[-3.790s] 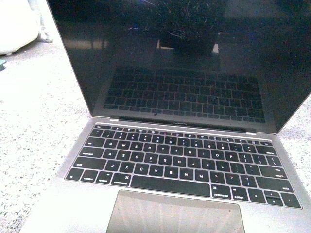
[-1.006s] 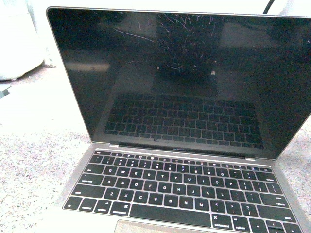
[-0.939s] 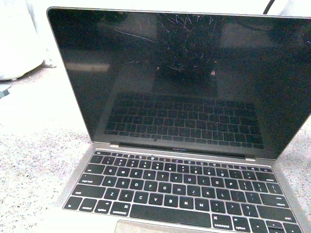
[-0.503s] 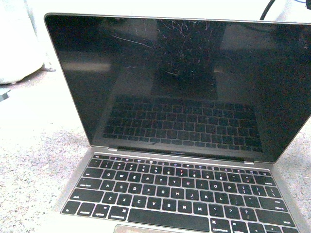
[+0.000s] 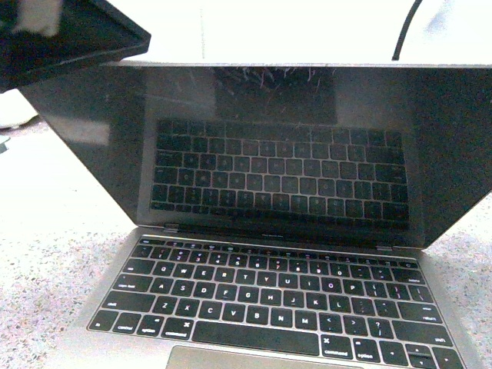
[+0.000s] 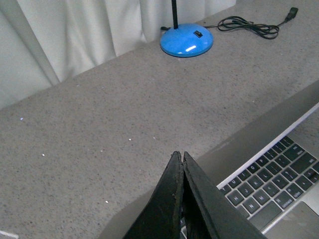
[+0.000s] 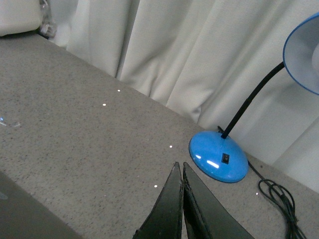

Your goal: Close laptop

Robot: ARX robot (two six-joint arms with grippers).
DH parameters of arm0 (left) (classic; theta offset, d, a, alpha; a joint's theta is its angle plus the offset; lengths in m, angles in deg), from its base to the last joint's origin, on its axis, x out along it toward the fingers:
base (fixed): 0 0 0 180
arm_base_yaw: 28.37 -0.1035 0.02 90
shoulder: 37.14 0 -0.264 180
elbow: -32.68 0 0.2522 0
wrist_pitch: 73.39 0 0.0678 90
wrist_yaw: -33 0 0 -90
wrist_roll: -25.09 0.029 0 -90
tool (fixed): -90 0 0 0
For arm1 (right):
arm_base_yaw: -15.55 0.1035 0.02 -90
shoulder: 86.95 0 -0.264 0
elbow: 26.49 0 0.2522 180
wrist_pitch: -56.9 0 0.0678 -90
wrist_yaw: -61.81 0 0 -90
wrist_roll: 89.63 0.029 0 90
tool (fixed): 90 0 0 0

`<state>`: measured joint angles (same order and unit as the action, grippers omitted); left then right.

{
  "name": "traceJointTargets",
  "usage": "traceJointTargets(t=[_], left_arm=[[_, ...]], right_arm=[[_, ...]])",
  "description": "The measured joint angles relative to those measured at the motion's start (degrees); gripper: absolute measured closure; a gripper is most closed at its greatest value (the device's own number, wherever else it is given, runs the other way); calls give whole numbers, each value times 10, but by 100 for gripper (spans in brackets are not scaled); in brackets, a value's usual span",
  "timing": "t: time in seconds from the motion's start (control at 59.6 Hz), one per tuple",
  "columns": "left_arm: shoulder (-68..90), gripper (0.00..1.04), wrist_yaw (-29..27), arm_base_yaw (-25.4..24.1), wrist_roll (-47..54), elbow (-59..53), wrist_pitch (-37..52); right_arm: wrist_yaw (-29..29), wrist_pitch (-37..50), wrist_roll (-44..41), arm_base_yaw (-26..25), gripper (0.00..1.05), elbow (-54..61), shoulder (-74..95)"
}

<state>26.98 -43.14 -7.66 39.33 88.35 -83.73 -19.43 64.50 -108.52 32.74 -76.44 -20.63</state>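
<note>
The laptop (image 5: 284, 304) is a grey MacBook with black keys, standing open in the front view. Its glossy scratched screen (image 5: 269, 154) leans forward over the keyboard and mirrors the keys. A black finger (image 5: 77, 42) of my left gripper juts in above the lid's upper left corner. In the left wrist view my left gripper (image 6: 178, 155) is shut and holds nothing, with the grey lid (image 6: 259, 130) and keys (image 6: 271, 181) just past its tips. My right gripper (image 7: 179, 165) is shut, holds nothing, and hangs over bare table behind the laptop.
The speckled grey table (image 6: 99, 129) runs back to white curtains (image 7: 164, 45). A blue desk lamp's base (image 7: 218, 157) and its black cable (image 7: 284, 199) sit behind the laptop. The lamp's stem also shows at the top right of the front view.
The lid has swung forward toward the keyboard, so the screen now shows steeply foreshortened. The black finger of my left gripper has come into view at the upper left.
</note>
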Motion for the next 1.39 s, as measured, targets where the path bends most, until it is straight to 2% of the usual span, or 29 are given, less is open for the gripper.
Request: traceJointTargets(t=[0.084,0.134,0.235,0.369,0.453,0.604,0.738,0.822,0.872,0.99,1.023,1.04,1.073,1.107,1.157,1.191,1.275,1.392], left_arm=[[-33,101,28,-8,-25,-42,0],[-50,101,38,-12,-39,-65,-1],[-80,101,56,-23,-71,-114,-5],[-127,101,49,-49,-116,-174,-18],[-173,101,64,-50,-140,-202,-29],[-254,101,73,-49,-180,-255,-52],[-323,101,76,-62,-221,-295,-81],[-391,101,83,-99,-236,-314,-116],[-428,101,106,-136,-249,-315,-143],[-501,101,154,-224,-265,-312,-192],[-510,101,152,-241,-268,-310,-188],[-516,101,141,-241,-263,-310,-181],[-540,101,47,-232,-240,-324,-128],[-557,101,-13,-222,-219,-335,-92],[-578,101,-88,-211,-194,-343,-57],[-584,101,-115,-210,-182,-345,-49],[-601,101,-141,-210,-165,-366,-41],[-608,101,-137,-208,-155,-389,-41]], right_arm=[[-4,13,35,23,104,38,-32],[29,23,77,65,104,68,-43],[32,44,131,114,104,125,-50],[-25,87,206,136,104,189,-99],[-57,98,243,149,104,216,-129],[-140,95,299,181,104,272,-206],[-258,66,325,210,104,308,-293],[-362,5,318,250,104,330,-377],[-399,-3,298,256,104,338,-419],[-423,-4,251,233,104,340,-466],[-429,-6,237,223,104,340,-478],[-435,-11,233,220,104,339,-482],[-442,-41,222,208,104,334,-495],[-429,-73,215,192,104,332,-511],[-396,-120,206,157,104,333,-539],[-373,-141,203,134,104,333,-553],[-314,-175,196,76,104,333,-580],[-254,-194,193,7,104,333,-608]])
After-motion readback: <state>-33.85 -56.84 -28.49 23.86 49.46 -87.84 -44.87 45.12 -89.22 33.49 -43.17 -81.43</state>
